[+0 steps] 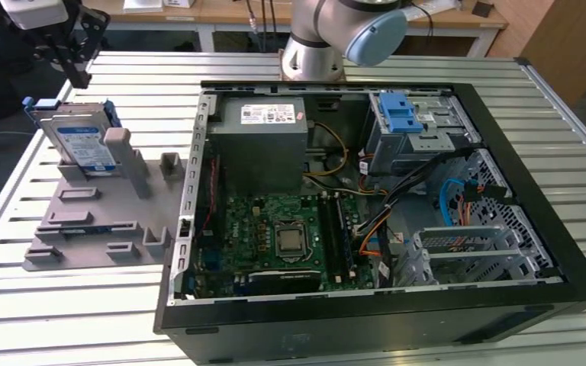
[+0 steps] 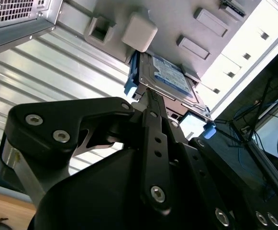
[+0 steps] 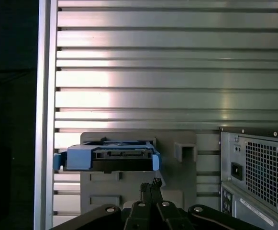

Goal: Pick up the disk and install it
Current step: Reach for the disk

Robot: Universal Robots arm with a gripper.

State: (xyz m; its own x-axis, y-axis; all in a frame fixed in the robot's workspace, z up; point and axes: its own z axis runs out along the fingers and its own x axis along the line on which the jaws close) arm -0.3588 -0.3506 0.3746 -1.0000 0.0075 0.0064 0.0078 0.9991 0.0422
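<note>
- The claw is hovering above the disk, its fingers pressed together and gripping nothing.
- The disk is standing propped on edge in the grey holder on the table.
- Likely needing: opening wide first, centring between the blue rails, then descending squarely.

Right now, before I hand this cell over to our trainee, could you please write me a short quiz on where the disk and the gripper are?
1. In the exterior view, on which side of the computer case is the gripper: that view's left or right?
2. True or false: the disk already sits inside the computer case.
3. What is the disk standing in? A) the grey fixture B) the drive cage C) the gripper
Key: 1 left; 2 false; 3 A.
</note>
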